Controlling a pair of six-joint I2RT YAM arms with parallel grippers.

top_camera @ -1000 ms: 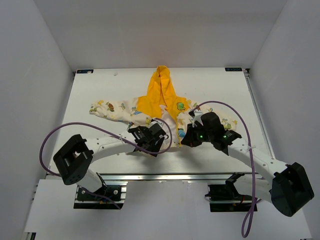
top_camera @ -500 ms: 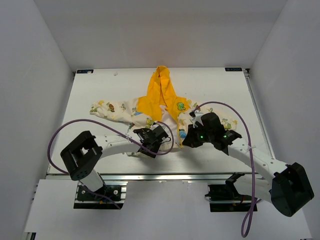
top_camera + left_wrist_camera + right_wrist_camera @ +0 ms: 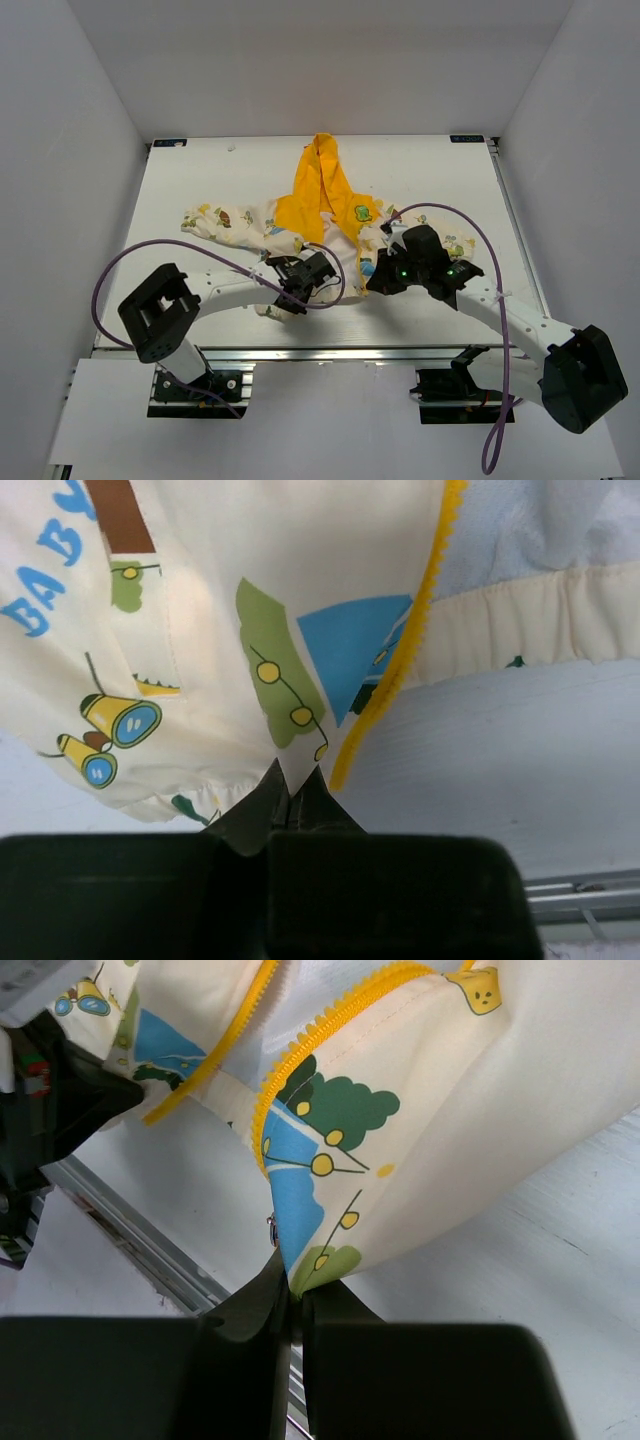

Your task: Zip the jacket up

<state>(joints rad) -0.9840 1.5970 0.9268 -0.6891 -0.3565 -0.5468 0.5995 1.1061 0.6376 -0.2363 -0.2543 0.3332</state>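
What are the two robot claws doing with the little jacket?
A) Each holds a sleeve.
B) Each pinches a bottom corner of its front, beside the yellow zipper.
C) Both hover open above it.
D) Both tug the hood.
B: the left gripper and the right gripper are each shut on the bottom hem of the jacket, next to the zipper.
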